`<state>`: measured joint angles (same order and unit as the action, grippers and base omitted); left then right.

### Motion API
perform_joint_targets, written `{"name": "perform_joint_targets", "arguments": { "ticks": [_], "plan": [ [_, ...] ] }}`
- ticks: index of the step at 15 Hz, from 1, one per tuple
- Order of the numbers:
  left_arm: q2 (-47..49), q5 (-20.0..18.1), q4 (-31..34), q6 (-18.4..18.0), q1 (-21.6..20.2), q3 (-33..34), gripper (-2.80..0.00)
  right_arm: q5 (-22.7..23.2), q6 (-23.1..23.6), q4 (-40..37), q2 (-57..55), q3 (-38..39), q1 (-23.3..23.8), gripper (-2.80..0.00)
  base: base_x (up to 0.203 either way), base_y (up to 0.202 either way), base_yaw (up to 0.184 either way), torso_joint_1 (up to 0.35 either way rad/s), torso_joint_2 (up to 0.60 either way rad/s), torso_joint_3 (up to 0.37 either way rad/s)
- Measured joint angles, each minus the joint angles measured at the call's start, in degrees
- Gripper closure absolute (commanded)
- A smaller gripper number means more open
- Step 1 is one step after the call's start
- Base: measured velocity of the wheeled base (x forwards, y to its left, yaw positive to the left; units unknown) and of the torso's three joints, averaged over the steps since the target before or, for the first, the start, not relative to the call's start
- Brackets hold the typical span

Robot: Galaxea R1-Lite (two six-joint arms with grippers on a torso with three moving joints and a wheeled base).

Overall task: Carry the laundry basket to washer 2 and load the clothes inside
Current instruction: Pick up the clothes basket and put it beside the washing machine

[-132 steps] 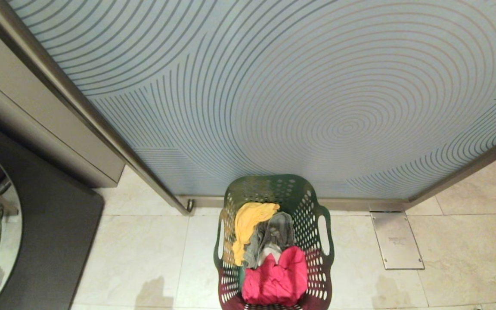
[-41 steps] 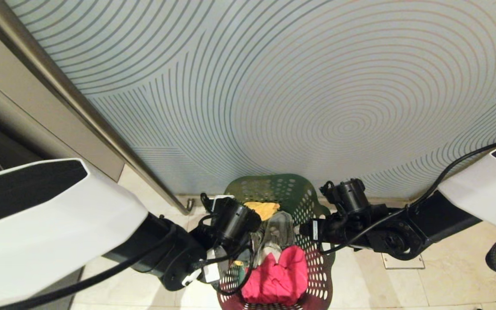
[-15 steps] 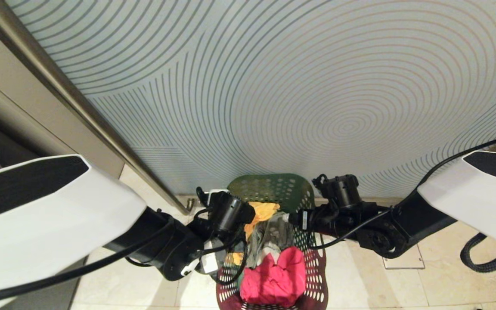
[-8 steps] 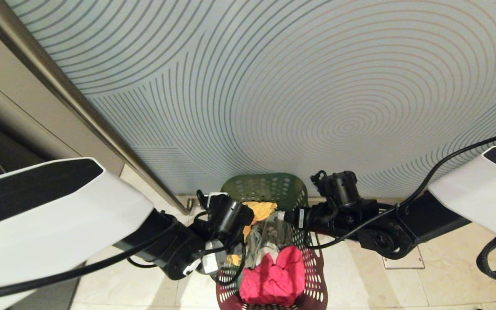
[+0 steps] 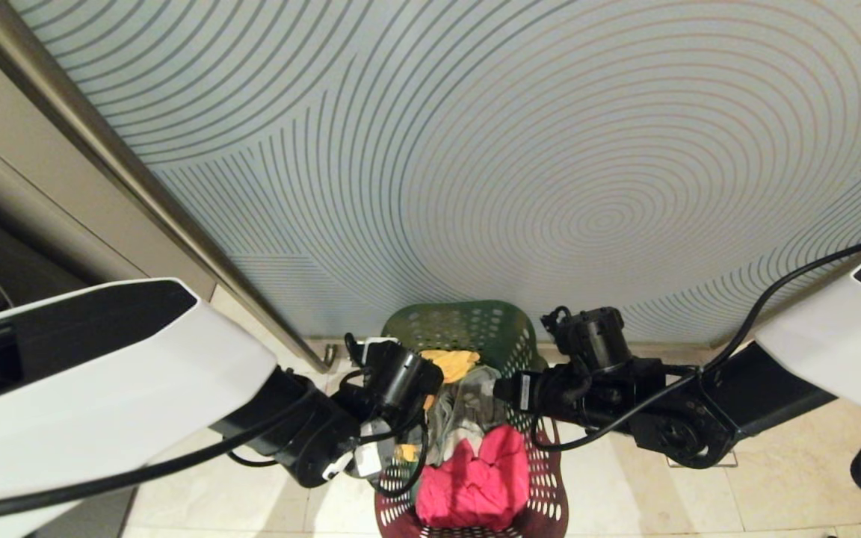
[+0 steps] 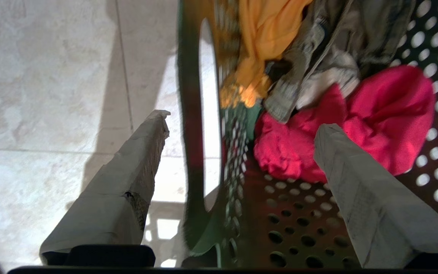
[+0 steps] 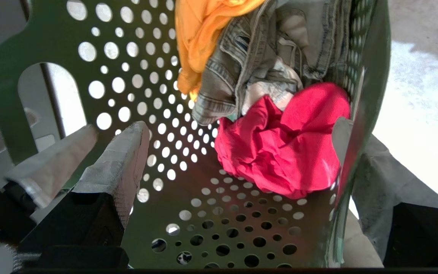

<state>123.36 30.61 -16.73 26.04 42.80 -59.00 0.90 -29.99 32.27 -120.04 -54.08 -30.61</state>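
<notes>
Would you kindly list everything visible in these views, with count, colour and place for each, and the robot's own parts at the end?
laundry basket: one, green, perforated, on the floor before the patterned panel.
yellow garment: one, mustard, at the basket's far end.
grey garment: one, grey, mid-basket, between the other two.
pink-red garment: one, bright pink-red, at the basket's near end.
patterned panel: one, pale blue-grey with curved lines, behind the basket.
floor: beige tiles.
floor plate: one, metal, right of the basket, mostly hidden.
left gripper: open, straddling the basket's left wall at the handle.
right gripper: open, straddling the basket's right wall.
</notes>
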Motion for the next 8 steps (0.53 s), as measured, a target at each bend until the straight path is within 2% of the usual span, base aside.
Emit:
{"name": "perform_joint_targets", "arguments": {
  "ticks": [4,8],
  "plan": [
    [0.8,-0.2,-1.4,0.2,0.0,0.0,-2.8,0.7,0.2,4.3,-1.3,0.9,-0.1,-2.8,0.0,0.0,0.0,0.0,0.0,0.0],
    [0.7,-6.2,1.3,3.2,-1.9,-1.6,-2.8,0.7,0.3,4.4,-2.6,0.8,0.0,-2.8,0.0,0.0,0.0,0.0,0.0,0.0]
  ]
}}
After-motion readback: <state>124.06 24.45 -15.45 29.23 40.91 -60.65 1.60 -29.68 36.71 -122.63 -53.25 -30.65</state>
